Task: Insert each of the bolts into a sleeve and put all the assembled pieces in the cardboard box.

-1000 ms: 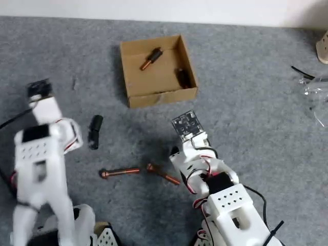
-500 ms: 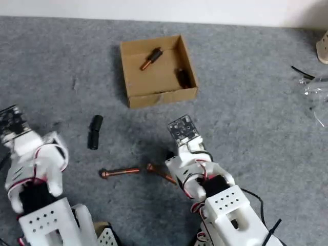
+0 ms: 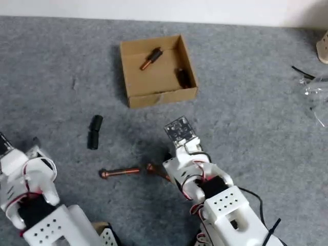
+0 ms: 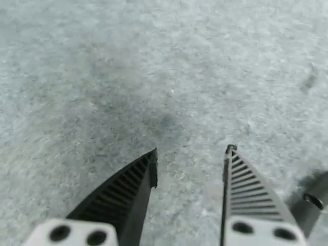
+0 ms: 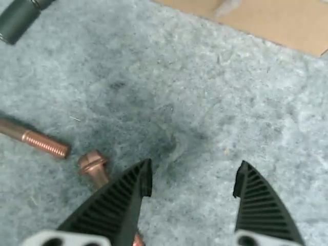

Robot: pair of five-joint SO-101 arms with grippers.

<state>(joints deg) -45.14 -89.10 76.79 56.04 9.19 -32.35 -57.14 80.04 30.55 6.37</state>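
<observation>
Right, on the high camera I have the cardboard box (image 3: pixel 161 96) sitting toward 12 o'clock on the grey-covered bench (image 3: pixel 256 128). Two pieces lie inside it. One is an assembled piece (image 3: pixel 151 58) near the 12 o'clock wall, a dark sleeve with a copper bolt end poking out. The other is a second dark piece (image 3: pixel 183 78) against the 3 o'clock wall, and I cannot tell whether it carries a bolt.

Two loose sleeves lie on the bench toward 7 o'clock from the box, well apart from it. Toward 6 o'clock from the box lie two copper bolts. The first bolt (image 3: pixel 120 172) lies flat across the bench, and the second bolt (image 3: pixel 155 169) is just beside its 3 o'clock end, partly covered by my right arm (image 3: pixel 215 195).

On the right wrist camera, the right end effector (image 5: pixel 195 164) hangs low over the bench, jaws spread wide with nothing between them. The second bolt's head sits just outside one finger (image 5: pixel 123 200) and its shank runs in under that finger.

My left arm (image 3: pixel 28 187) sits at 8 o'clock in the high view, well apart from the sleeves and both bolts. The left end effector (image 4: pixel 191 151) is also spread wide and empty, over bare grey covering
</observation>
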